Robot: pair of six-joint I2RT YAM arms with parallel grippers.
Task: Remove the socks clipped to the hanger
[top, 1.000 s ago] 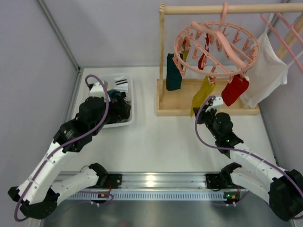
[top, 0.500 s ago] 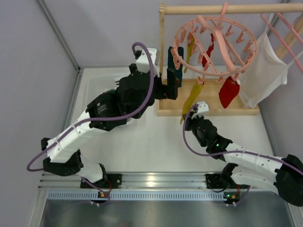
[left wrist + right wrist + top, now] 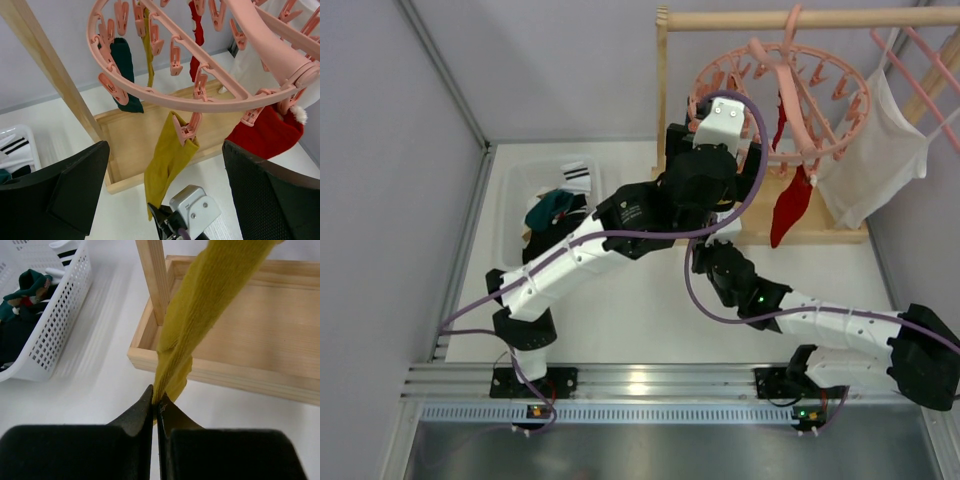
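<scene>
The round pink hanger (image 3: pixel 200 100) hangs from the wooden rack, tilted, and its ring (image 3: pixel 840 120) also shows from above. Clipped to it are a mustard sock (image 3: pixel 167 160), a dark teal sock (image 3: pixel 125 70), a red sock (image 3: pixel 265 135) and, further back, another mustard one (image 3: pixel 147 50) and a red one (image 3: pixel 198 30). My right gripper (image 3: pixel 157 399) is shut on the lower end of the near mustard sock (image 3: pixel 200 315), which is pulled taut. My left gripper (image 3: pixel 165 150) is open, its fingers on either side of that sock just below the ring. The red sock (image 3: pixel 788 210) dangles on the right.
The wooden rack has an upright post (image 3: pixel 50 75) and a tray-like base (image 3: pixel 260 340). A white basket (image 3: pixel 515 200) holding striped and dark socks stands at the back left. A white shirt (image 3: pixel 880 150) hangs on another pink hanger at the right.
My left arm swung from the basket across to the hanger and now sits under its ring. My right gripper drew the mustard sock nearer and leftward, and the hanger tilted and turned.
</scene>
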